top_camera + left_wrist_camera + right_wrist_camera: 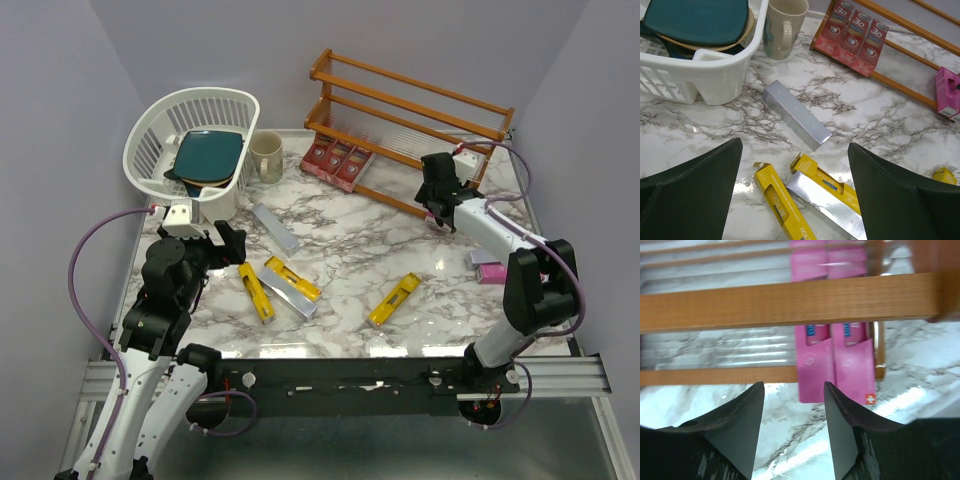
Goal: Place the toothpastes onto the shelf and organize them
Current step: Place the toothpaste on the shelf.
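The reddish-brown shelf stands at the back right. Three red toothpastes lie on the left end of its bottom tier, also in the left wrist view. Two pink toothpastes lie side by side on the bottom tier's right end. My right gripper is open and empty just in front of them, also in the top view. My left gripper is open and empty above two yellow cartons and a silver one. Another silver carton lies beyond. A third yellow carton lies mid-table.
A white basket holding teal plates stands at the back left, with a beige mug beside it. A pink carton and a silver one lie by the right arm. Walls close in on three sides.
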Available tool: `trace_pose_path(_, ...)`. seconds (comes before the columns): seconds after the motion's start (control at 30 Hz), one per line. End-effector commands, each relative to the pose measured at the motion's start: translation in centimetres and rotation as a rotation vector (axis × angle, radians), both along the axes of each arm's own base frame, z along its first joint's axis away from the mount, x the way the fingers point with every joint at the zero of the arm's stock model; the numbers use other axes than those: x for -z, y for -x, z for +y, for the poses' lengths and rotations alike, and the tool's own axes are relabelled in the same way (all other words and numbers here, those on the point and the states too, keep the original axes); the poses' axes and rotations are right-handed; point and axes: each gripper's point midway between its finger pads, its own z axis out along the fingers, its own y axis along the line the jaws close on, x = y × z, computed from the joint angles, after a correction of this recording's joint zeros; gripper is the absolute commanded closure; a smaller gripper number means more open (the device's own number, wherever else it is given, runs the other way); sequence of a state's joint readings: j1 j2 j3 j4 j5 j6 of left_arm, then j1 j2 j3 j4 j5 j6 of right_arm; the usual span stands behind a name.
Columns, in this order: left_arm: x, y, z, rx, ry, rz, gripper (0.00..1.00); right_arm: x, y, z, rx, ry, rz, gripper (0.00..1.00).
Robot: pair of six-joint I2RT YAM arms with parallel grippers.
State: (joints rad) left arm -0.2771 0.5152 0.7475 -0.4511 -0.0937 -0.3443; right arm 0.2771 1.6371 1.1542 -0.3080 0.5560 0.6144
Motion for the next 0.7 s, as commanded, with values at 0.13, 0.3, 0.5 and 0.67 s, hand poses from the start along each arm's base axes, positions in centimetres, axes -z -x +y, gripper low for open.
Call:
trace_pose_path(0.13,0.0,0.0,-0.1,0.008,-0.004,-0.009,0.01,1.2,-2.8,4.8,-0.185,-0.047,-0.037,0.44)
trace_pose_path(0.3,0.1,0.0,-0.1,0.008,-0.007,-0.005,0.01,2.6,-3.7,4.5,-0.125,-0.049,-0.027,0.44)
trace_pose_path(0.5,0.1,0.0,-0.1,0.008,-0.005,-0.005,0.01,4.8,-3.0,2.6,0.025,-0.019,0.036,0.43)
trace_pose_path(0.67,0.1,0.0,-0.2,0.01,-0.005,-0.003,0.01,5.2,-2.0,0.8,0.123,0.019,0.054,0.41)
